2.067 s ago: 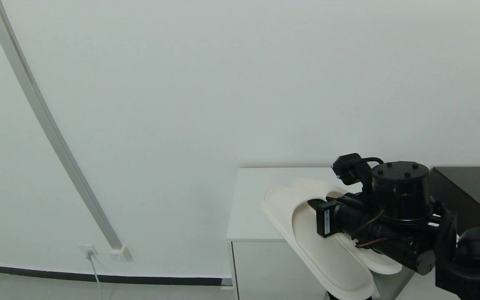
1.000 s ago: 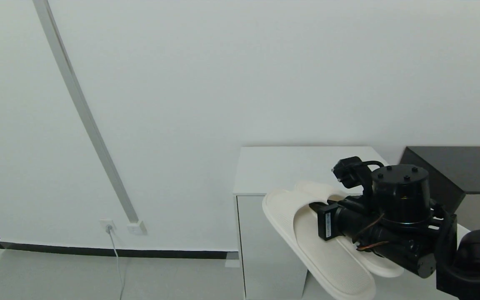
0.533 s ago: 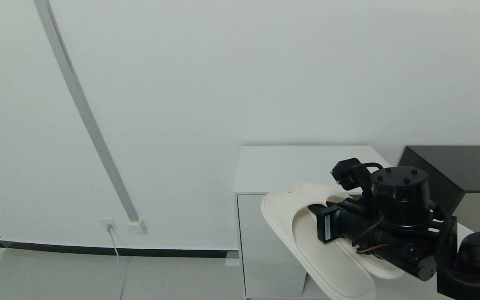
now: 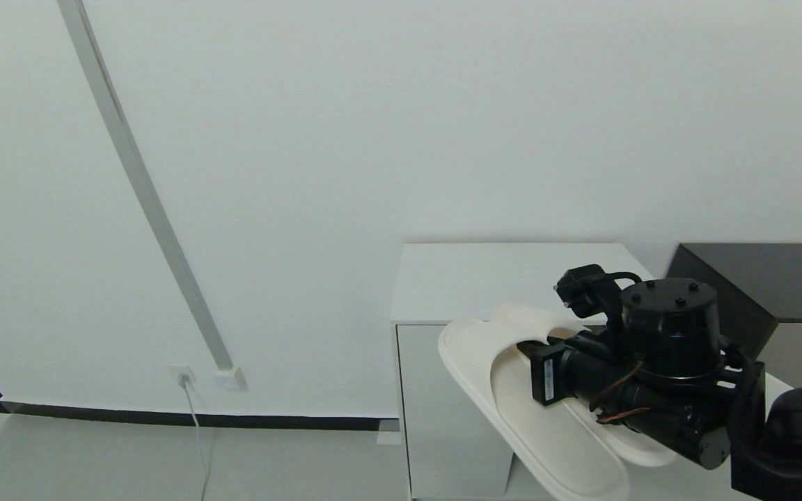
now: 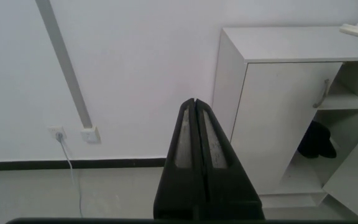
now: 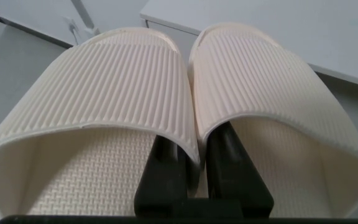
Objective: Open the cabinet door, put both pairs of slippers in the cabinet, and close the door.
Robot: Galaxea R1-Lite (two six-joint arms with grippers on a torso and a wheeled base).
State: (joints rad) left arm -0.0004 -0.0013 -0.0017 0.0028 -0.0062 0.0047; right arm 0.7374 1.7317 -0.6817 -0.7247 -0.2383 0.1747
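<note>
Dangling in mid-air go the cream slippers (image 4: 512,396), the pair held tilted in front of the white cabinet (image 4: 512,278), toes just over its front top edge and heels hanging lower toward the robot. The right end effector (image 6: 201,162) has one finger pushed under each strap, nipping the two inner walls together between them, a narrow, firm pinch.

The left end effector (image 5: 195,109) has its fingers pressed flat together with nothing between them, pointing at the cabinet's near corner.

The left wrist view shows the cabinet's inside open beside the panel with the handle (image 5: 324,93): a shelf (image 5: 347,102), and below it a dark shape (image 5: 319,140) that may be the other pair, though I cannot tell.

What has changed? Two seconds back the head camera swung, so the cabinet front now shows where before mostly its top did. In the last second, barely a twitch; the pair stays clamped. My read: the approach still needs a shift to the right, the opening is ready, and tucking this pair inside comes after that, then shutting the door.
</note>
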